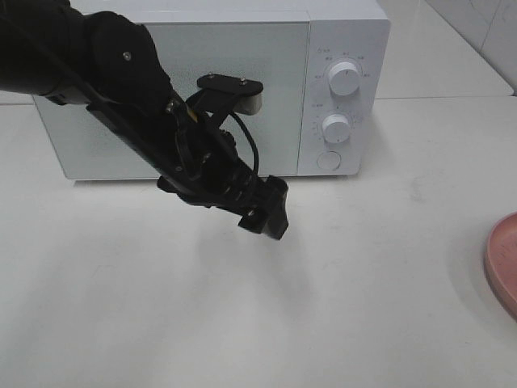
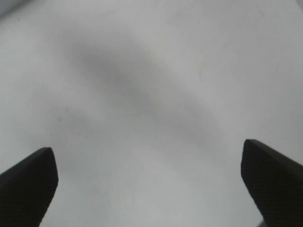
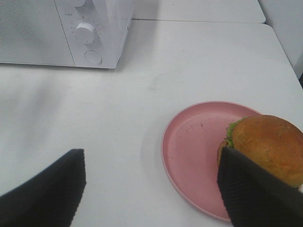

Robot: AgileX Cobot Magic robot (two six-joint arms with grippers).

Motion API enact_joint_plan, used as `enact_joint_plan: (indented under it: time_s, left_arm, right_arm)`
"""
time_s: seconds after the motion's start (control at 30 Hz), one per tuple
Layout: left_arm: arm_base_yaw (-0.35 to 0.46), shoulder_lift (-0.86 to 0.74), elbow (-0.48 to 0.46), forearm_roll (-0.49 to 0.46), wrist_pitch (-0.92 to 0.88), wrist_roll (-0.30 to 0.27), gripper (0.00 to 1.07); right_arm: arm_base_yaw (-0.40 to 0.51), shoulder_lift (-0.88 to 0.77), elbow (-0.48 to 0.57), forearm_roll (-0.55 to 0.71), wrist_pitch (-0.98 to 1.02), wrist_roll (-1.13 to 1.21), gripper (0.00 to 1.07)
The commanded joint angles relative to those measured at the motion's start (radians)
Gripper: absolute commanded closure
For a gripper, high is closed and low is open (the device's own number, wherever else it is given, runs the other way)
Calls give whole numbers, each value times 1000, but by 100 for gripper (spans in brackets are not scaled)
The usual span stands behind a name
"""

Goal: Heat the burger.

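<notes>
The burger (image 3: 267, 142), with a glossy brown bun and a green edge of filling, sits on the right side of a pink plate (image 3: 189, 151) in the right wrist view. My right gripper (image 3: 151, 189) hangs open above the table beside the plate, and one finger (image 3: 255, 194) overlaps the burger's near edge in the picture. In the exterior view the burger is out of frame. My left gripper (image 1: 266, 212) hovers open over the table in front of the white microwave (image 1: 242, 48), whose door is closed. Its fingers (image 2: 28, 184) stand wide apart with nothing between them.
The microwave has two knobs (image 1: 346, 78) and a round button (image 1: 328, 160) on its right panel. A sliver of the pink plate (image 1: 505, 263) shows at the right edge of the exterior view. The white table (image 1: 121, 307) extends in front of the microwave.
</notes>
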Motion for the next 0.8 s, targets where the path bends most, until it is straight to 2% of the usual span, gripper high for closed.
enact_joint_plan:
  time_s: [0.03,0.17,0.2,0.37,0.43,0.47,0.53,0.63,0.7,0.73,0.8]
  left_arm:
    - [-7,-31,-5,50,175,-9,8]
    - [2,-52,-5,66,301,-42,8]
    - [19,-67,-5,66,354,-71,8]
    - [81,-111,-5,65,453,-117,8]
    - [182,-169,-5,66,540,-129,8]
    - [182,-169,-5,66,540,-129,8]
    - [266,-213,-5,73,576,-141,8]
    - [296,-230,-5,80,588,-146,8]
    - [379,-281,-5,114,625,-170,8]
    - [379,-281,-5,114,625,-170,8]
    - [479,-355,-5,173,667,-193,8]
  right_arm:
    - [-6,-27,3,4,-3,-9,32]
    - [-6,-27,3,4,-3,-9,32]
    - [-6,-27,3,4,-3,-9,32]
    - [-6,-27,3,4,-3,-9,32]
    - [-6,-27,3,4,-3,-9,32]
    - [-6,-27,3,4,-3,-9,32]
    - [-6,-27,3,4,-3,-9,32]
    - [-6,-27,3,4,-3,-9,32]
    - [-6,-27,3,4,-3,-9,32]
    - [-6,-27,3,4,-3,-9,32]
    - [-6,-27,3,4,-3,-9,32]
